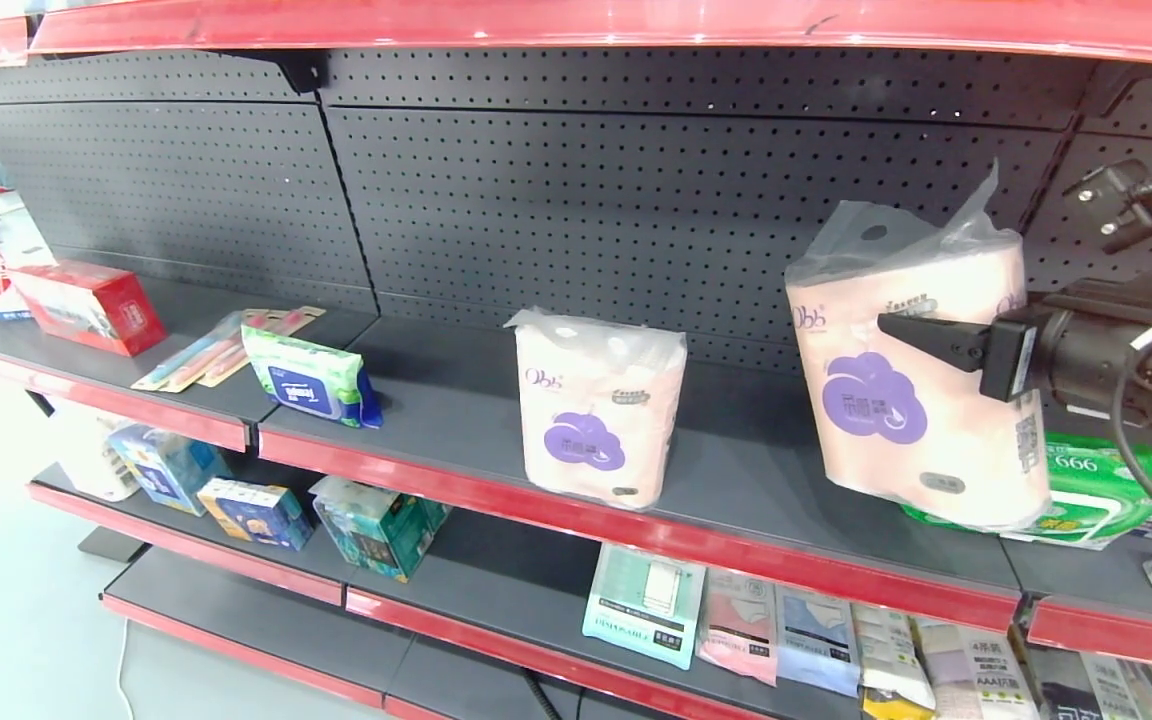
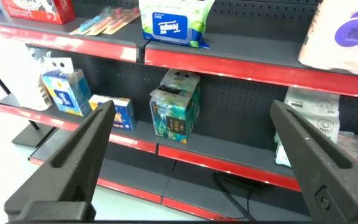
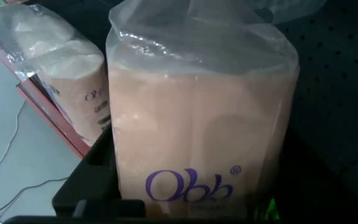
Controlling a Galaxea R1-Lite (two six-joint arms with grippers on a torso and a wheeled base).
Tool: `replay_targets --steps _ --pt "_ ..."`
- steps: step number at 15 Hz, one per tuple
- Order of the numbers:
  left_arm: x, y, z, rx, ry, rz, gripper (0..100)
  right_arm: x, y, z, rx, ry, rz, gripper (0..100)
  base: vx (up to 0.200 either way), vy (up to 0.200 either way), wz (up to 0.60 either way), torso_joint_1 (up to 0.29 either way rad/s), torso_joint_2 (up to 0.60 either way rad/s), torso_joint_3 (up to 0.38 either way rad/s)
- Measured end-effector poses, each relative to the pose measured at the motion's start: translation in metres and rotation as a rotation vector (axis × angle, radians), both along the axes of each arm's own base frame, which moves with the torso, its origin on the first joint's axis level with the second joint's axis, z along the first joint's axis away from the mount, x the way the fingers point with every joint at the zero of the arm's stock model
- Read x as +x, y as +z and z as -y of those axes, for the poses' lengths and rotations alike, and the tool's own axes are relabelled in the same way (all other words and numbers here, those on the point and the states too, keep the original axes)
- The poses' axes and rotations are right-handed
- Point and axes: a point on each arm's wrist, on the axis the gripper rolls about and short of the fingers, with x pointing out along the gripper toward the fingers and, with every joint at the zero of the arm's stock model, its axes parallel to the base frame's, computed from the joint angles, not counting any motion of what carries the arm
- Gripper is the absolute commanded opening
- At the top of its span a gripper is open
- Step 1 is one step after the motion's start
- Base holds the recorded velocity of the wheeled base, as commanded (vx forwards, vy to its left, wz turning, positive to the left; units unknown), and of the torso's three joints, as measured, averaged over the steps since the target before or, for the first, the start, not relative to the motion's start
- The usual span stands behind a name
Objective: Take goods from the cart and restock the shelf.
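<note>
A pink toilet paper pack [image 1: 921, 400] in clear wrap, with a purple logo, is tilted at the right end of the middle shelf [image 1: 736, 470]. My right gripper [image 1: 896, 340] is shut on it from the right, one black finger lying across its front. In the right wrist view the pack [image 3: 197, 124] sits between the two fingers [image 3: 86, 180]. Its lower edge hangs over a green wipes pack [image 1: 1086, 490]; I cannot tell whether they touch. A matching pack [image 1: 598, 405] stands upright mid-shelf. My left gripper [image 2: 192, 107] is open and holds nothing, out in front of the lower shelves.
Further left on the middle shelf lie a blue-green wipes pack [image 1: 308, 375], toothbrush cards [image 1: 221, 345] and a red box [image 1: 86, 305]. The lower shelf holds small boxes [image 1: 376, 525] and flat packets [image 1: 736, 620]. A red shelf edge [image 1: 576, 25] runs overhead. Bare shelf lies between the two toilet paper packs.
</note>
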Motion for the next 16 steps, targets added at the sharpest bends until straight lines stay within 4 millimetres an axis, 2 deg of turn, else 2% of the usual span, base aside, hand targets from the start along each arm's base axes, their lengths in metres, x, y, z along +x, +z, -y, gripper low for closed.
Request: replay_targets --steps 8,16 --pt "0.000 0.000 0.000 0.000 -0.001 0.000 100 0.058 -0.022 -0.022 0.043 0.040 -0.004 0 0.000 0.000 0.00 0.000 0.00 0.000" --pt "0.000 0.000 0.000 0.000 0.000 0.000 100 0.107 -0.052 -0.035 0.091 0.290 0.016 0 0.000 0.000 0.00 0.000 0.00 0.000"
